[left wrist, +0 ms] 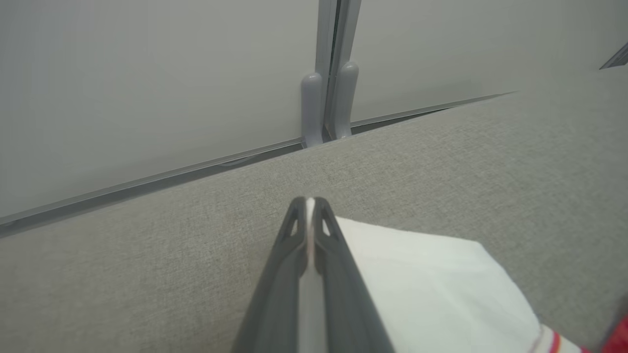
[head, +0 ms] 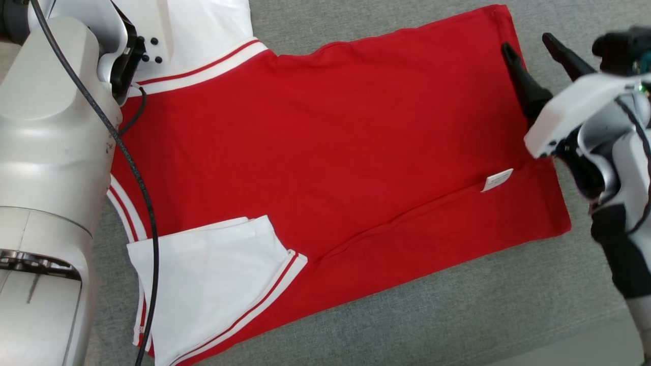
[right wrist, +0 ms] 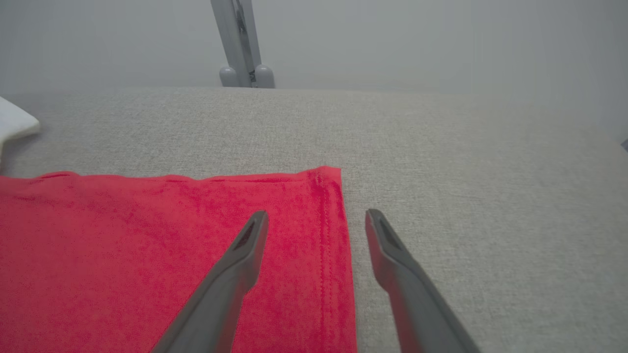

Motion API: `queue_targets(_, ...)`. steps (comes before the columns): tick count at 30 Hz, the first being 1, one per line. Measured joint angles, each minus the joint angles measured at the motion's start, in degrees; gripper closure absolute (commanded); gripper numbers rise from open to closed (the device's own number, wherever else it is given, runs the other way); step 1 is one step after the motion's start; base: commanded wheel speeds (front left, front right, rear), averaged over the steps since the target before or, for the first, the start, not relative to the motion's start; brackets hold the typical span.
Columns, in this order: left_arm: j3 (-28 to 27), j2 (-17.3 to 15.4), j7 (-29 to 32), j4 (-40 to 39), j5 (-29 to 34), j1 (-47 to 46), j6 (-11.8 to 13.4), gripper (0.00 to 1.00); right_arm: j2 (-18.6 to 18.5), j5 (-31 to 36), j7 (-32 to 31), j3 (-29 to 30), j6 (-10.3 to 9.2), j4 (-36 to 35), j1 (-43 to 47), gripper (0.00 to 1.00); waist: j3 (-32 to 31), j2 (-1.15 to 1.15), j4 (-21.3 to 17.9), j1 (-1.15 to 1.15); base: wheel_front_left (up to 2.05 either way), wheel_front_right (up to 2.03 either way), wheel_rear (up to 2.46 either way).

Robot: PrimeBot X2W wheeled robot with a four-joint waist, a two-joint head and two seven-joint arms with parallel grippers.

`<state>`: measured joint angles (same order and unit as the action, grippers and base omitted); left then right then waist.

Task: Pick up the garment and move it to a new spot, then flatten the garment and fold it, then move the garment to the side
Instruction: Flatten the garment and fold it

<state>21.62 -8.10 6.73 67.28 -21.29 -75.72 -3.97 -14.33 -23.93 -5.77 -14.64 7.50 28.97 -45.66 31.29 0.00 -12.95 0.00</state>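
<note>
While it lies flat on the grey woven fabric surface [head: 457,315], the red jersey garment with white, red-striped sleeves [head: 330,142] shows a small white rectangular label [head: 497,180] at a seam, its print too small to read. The left gripper [left wrist: 308,203] is closed at one white sleeve [left wrist: 431,279]; whether it pinches cloth is unclear. The right gripper [right wrist: 316,215] gapes wide, empty, straddling the hem's corner.
</note>
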Motion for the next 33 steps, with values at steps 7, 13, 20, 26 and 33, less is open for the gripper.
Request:
queue_targets(7, 1.3, 0.0, 1.3, -1.7, 0.1, -1.0, -0.3, 1.00, 0.0, 1.7, -11.4, -1.8, 0.00, 10.1, -11.4, 0.00, 0.9, 0.00, 1.4, 0.00, 0.00, 0.00, 0.00)
queue_targets(13, 2.2, -0.2, 2.1, -3.3, 0.3, -1.1, -0.4, 1.00, 0.8, 1.2, -17.1, -2.8, 0.00, 17.2, -17.4, 0.00, 1.6, 0.00, 2.7, 0.00, 0.00, 0.00, 0.00)
queue_targets(20, 3.2, -0.3, 3.1, -5.5, 0.5, -1.1, -0.2, 1.00, 0.6, 1.4, -17.8, -3.5, 0.00, 22.5, -21.3, 0.58, 2.2, 0.00, 3.9, 0.00, 0.00, 0.00, 0.00)
queue_targets(26, 3.8, -0.8, 4.2, -7.1, 0.6, -1.0, 0.3, 1.00, 0.7, 1.9, -17.1, -4.8, 0.00, 25.2, -23.1, 1.00, 2.2, 0.00, 4.4, 0.00, 0.00, 0.00, 0.00)
queue_targets(33, 4.8, -2.8, -0.9, -11.7, 1.7, -1.0, 0.5, 1.00, 0.5, 4.0, -9.1, -2.6, 0.01, 26.9, -26.4, 1.00, 2.0, 0.00, 4.7, 0.00, 0.00, 0.00, 0.00)
